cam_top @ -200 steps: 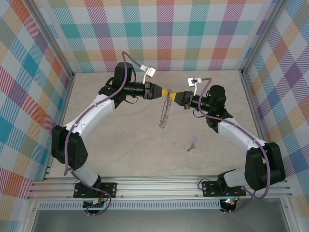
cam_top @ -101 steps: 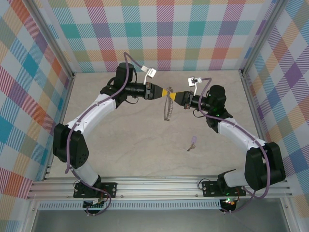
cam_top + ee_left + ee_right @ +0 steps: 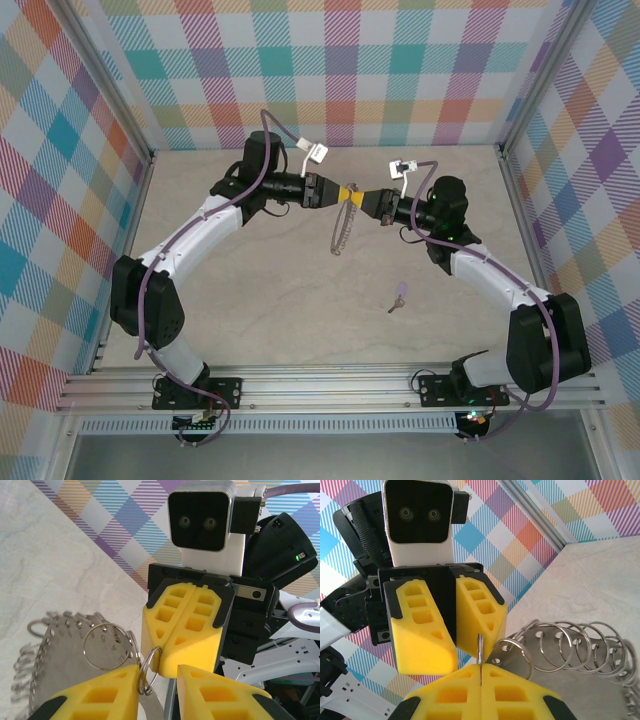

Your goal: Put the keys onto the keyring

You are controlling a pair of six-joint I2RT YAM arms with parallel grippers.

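The left gripper (image 3: 343,190) has edged rightward, jaws apart, up to the right gripper (image 3: 361,196) clamped on the hanging keyring (image 3: 342,232), while the key (image 3: 400,296) lies on the table (image 3: 250,290) nearward (closer to the right arm (image 3: 490,275)), blade pointing near-left.

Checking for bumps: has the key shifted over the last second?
No. The key lies at the same spot on the table, equally far from the front rail.

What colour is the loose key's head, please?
Pale lilac; the key shows best in the top external view.
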